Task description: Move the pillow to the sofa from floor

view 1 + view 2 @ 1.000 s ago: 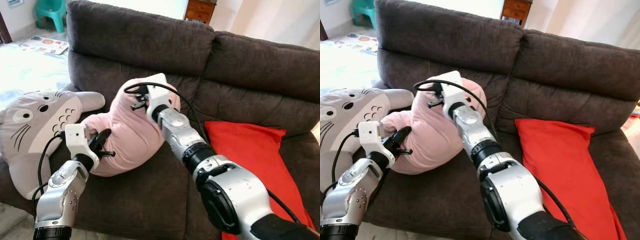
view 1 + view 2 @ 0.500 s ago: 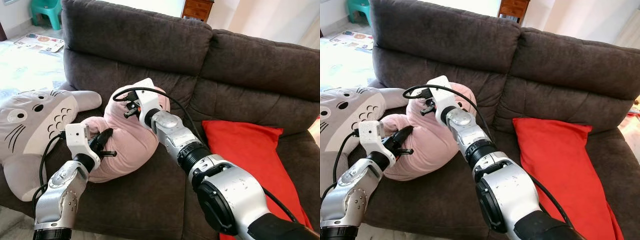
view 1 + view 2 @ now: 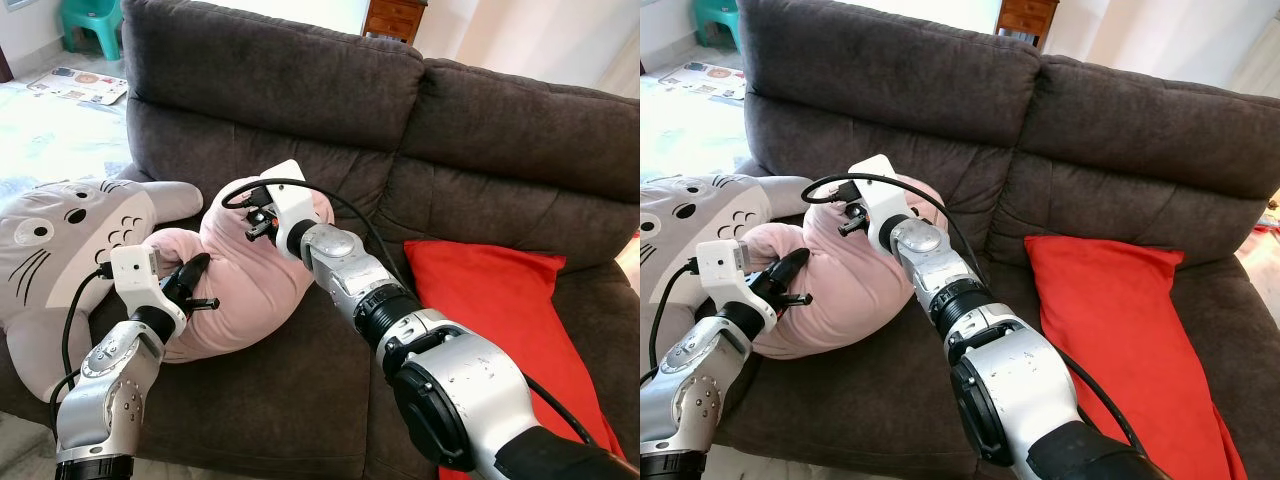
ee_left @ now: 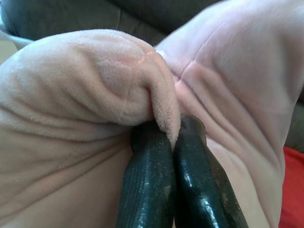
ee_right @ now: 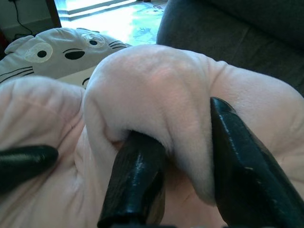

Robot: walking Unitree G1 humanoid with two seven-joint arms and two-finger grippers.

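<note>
The pink pillow lies on the sofa seat because the left gripper and the right gripper each pinch a fold of it between their fingers, with the grey plush toy close on one side and bare seat before the red cushion.

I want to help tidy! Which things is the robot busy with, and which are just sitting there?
Busy with: pink pillow, sofa, left gripper, right gripper.
Just sitting: grey cat cushion, red pillow, green stool.
</note>
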